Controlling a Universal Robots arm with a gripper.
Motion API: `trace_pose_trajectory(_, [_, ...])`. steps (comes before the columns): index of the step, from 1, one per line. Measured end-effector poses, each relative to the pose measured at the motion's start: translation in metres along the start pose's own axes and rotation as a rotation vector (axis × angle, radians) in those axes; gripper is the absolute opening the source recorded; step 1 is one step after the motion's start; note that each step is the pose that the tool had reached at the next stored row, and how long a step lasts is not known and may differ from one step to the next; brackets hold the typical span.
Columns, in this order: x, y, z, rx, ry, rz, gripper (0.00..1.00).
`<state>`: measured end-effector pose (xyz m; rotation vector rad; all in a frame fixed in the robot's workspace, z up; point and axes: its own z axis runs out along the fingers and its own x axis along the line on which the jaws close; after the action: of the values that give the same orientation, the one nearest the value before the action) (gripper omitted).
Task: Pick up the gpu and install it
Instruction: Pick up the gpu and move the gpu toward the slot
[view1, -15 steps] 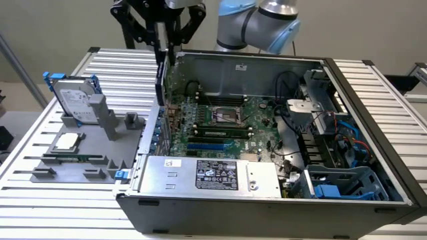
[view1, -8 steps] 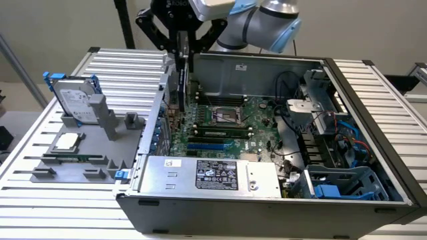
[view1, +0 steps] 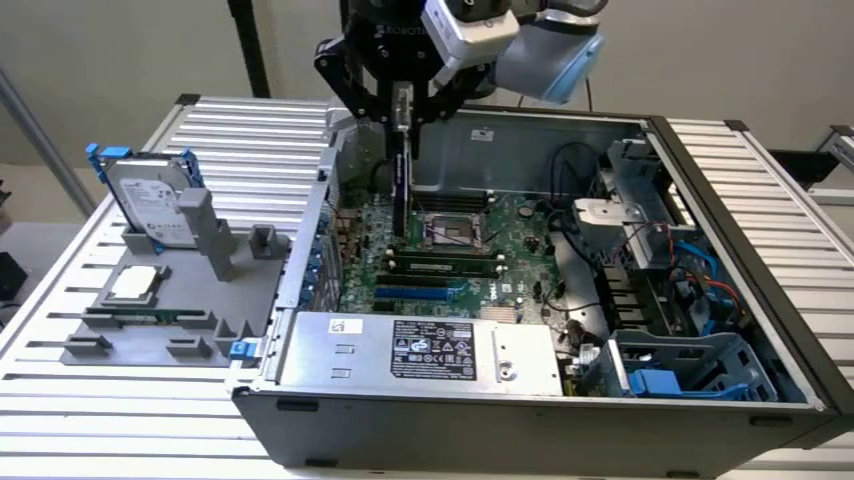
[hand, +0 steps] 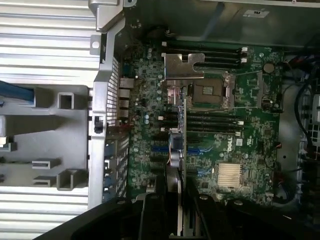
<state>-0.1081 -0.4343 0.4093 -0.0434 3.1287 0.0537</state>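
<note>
The gpu (view1: 404, 190) hangs edge-on, a thin dark card held upright over the motherboard (view1: 514, 255) inside the open computer case (view1: 534, 420). My gripper (view1: 404, 112) is shut on the card's top edge, above the case's far left corner in the exterior view. In the wrist view the gpu (hand: 184, 135) runs away from my gripper (hand: 176, 200) as a narrow strip. Its grey metal bracket (hand: 182, 66) is at the far end, over the CPU socket (hand: 212, 90). Blue expansion slots (hand: 160, 148) lie on the board beneath the card.
On the exterior view's left a grey fixture (view1: 147, 335) holds the silver hard drive with blue rails (view1: 147, 195) and the square CPU chip (view1: 138, 283). The power supply (view1: 414, 350) fills the case's near side. Cables and a blue drive cage (view1: 681, 370) crowd its right.
</note>
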Motion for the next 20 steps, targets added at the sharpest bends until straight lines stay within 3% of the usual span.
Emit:
trace_pose_trajectory(10, [-0.021,-0.0007,0.0183,0.0009,0.0001,0.0,0.0])
trace_pose_trajectory(16, [-0.04,-0.0016,0.0293,0.0008,0.0,0.0,0.0])
trace_pose_trajectory(20, [-0.046,-0.0018,0.0302,0.001,0.0019,0.0,0.0])
